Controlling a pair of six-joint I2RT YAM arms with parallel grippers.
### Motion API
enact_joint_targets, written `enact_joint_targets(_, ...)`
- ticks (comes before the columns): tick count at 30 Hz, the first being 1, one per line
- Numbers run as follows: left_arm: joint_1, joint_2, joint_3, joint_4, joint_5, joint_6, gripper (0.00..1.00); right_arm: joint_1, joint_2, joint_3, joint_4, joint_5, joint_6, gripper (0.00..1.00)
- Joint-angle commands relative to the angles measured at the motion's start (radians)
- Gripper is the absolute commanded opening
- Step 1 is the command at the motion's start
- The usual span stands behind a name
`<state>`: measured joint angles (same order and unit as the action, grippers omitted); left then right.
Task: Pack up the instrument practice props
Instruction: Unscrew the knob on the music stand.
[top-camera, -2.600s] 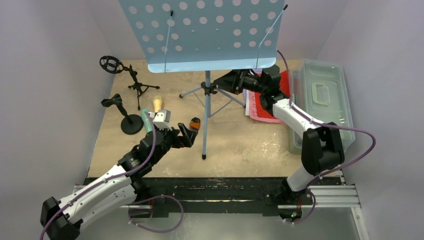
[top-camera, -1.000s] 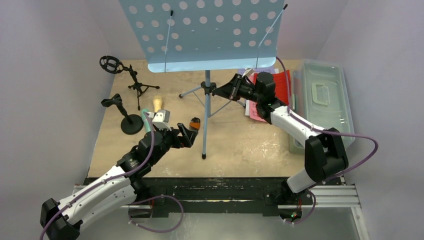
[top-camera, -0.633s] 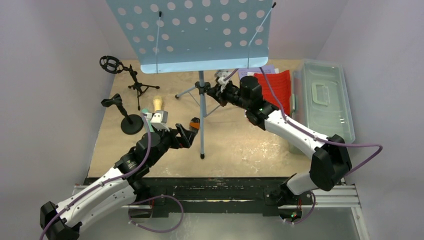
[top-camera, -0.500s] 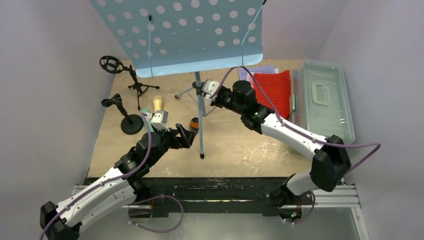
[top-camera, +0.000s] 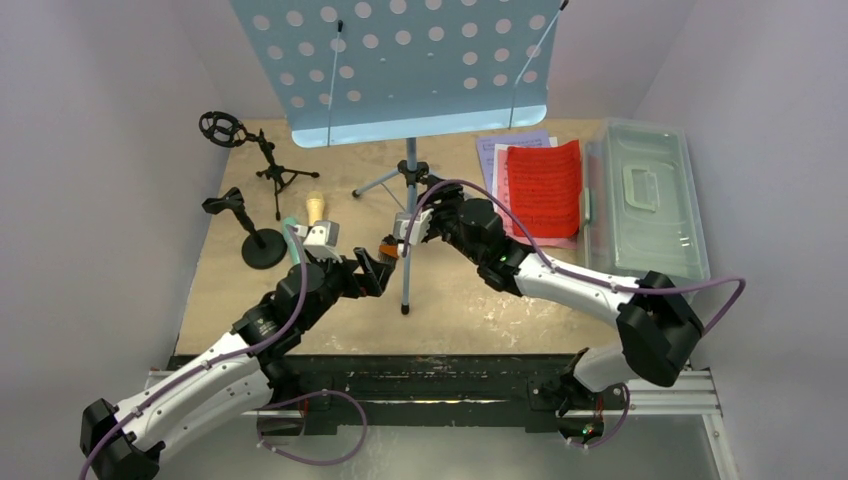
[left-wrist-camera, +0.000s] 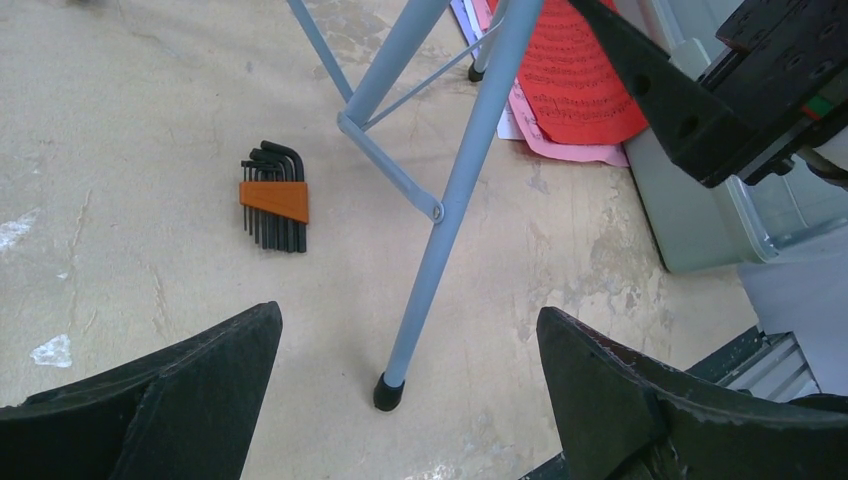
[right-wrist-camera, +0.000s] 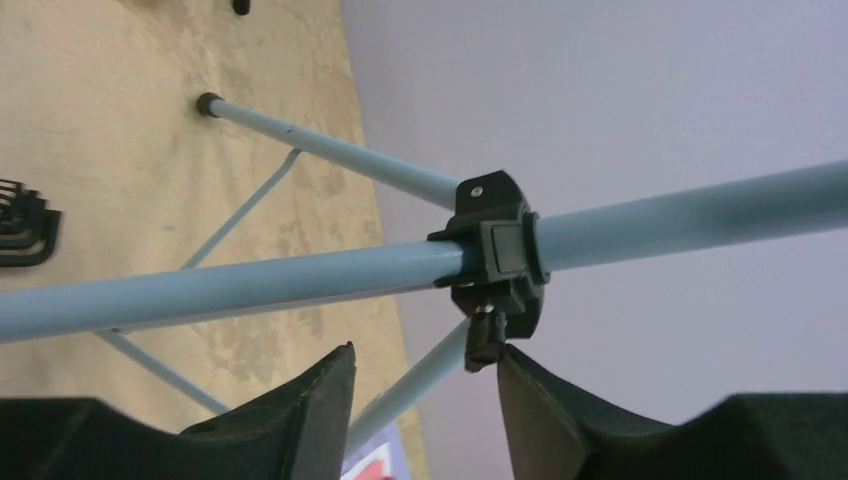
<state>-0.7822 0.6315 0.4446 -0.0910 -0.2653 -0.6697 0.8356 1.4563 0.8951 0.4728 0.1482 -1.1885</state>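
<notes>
The light-blue tripod (top-camera: 408, 205) with its perforated tray (top-camera: 400, 60) stands at the back centre. My right gripper (top-camera: 422, 203) is open at its pole. In the right wrist view, the jaws (right-wrist-camera: 425, 400) straddle a leg strut just below the black collar (right-wrist-camera: 495, 250). My left gripper (top-camera: 382, 262) is open and empty, low beside the front leg, whose foot (left-wrist-camera: 388, 392) lies between the fingers. Red (top-camera: 543, 185), pink and purple pages lie at the back right. The yellow microphone (top-camera: 316, 207), the mint-green one (top-camera: 292, 240) and two black microphone tripods (top-camera: 262, 160) (top-camera: 248, 228) are at the left.
The translucent grey tub (top-camera: 650, 200) with its lid on stands along the right edge. A set of black hex keys in an orange holder (left-wrist-camera: 275, 205) lies on the table under the tripod. Purple-white walls close in on three sides.
My right arm has stayed at the tripod's pole, but its gripper has turned and sunk a little. The tripod swayed left, then came back. My left arm has barely moved.
</notes>
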Motion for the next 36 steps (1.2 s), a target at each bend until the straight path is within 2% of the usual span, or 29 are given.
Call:
enact_joint_targets(1, -0.005, 0.003, 0.005, 0.036, 0.003, 0.003, 1.00, 0.000, -0.072, 0.055, -0.188, -0.066, 0.235, 0.63)
enact_joint_targets(5, -0.005, 0.001, 0.015, 0.021, 0.013, 0.001, 1.00, -0.012, -0.147, 0.060, -0.322, -0.145, 0.388, 0.79)
enact_joint_targets(7, -0.005, -0.007, 0.014, 0.015, 0.014, -0.003, 1.00, -0.044, -0.189, 0.060, -0.401, -0.234, 0.451, 0.84)
enact_joint_targets(12, -0.005, -0.017, 0.001, 0.030, 0.017, -0.008, 1.00, -0.182, -0.267, 0.058, -0.568, -0.579, 0.648, 0.91)
enact_joint_targets(14, -0.005, -0.008, -0.001, 0.039, 0.026, -0.012, 1.00, -0.257, -0.282, 0.034, -0.526, -0.750, 0.807, 0.95)
enact_joint_targets(16, -0.005, 0.006, -0.001, 0.051, 0.039, -0.016, 1.00, -0.351, -0.273, -0.018, -0.366, -0.966, 1.047, 0.98)
enact_joint_targets(18, -0.005, 0.016, -0.002, 0.060, 0.051, -0.018, 1.00, -0.402, -0.252, -0.075, -0.156, -1.092, 1.336, 0.98)
enact_joint_targets(20, -0.005, 0.019, -0.004, 0.067, 0.062, -0.023, 1.00, -0.419, -0.227, -0.096, -0.008, -1.109, 1.564, 0.99)
enact_joint_targets(22, -0.005, 0.015, -0.005, 0.065, 0.064, -0.025, 1.00, -0.429, -0.177, -0.084, 0.081, -1.059, 1.833, 0.99)
enact_joint_targets(24, -0.005, 0.013, -0.002, 0.059, 0.063, -0.025, 1.00, -0.439, -0.124, -0.044, 0.083, -0.996, 2.072, 0.98)
enact_joint_targets(25, -0.005, 0.012, -0.001, 0.056, 0.062, -0.025, 1.00, -0.441, -0.099, -0.010, 0.034, -0.976, 2.136, 0.98)
enact_joint_targets(28, -0.005, 0.013, -0.003, 0.060, 0.055, -0.026, 1.00, -0.441, -0.050, 0.100, -0.080, -0.933, 2.229, 0.96)
enact_joint_targets(32, -0.005, 0.026, -0.007, 0.071, 0.062, -0.030, 1.00, -0.443, -0.014, 0.108, -0.006, -0.860, 2.360, 0.94)
enact_joint_targets(36, -0.005, 0.033, -0.006, 0.072, 0.063, -0.027, 1.00, -0.444, 0.043, 0.140, 0.021, -0.832, 2.379, 0.86)
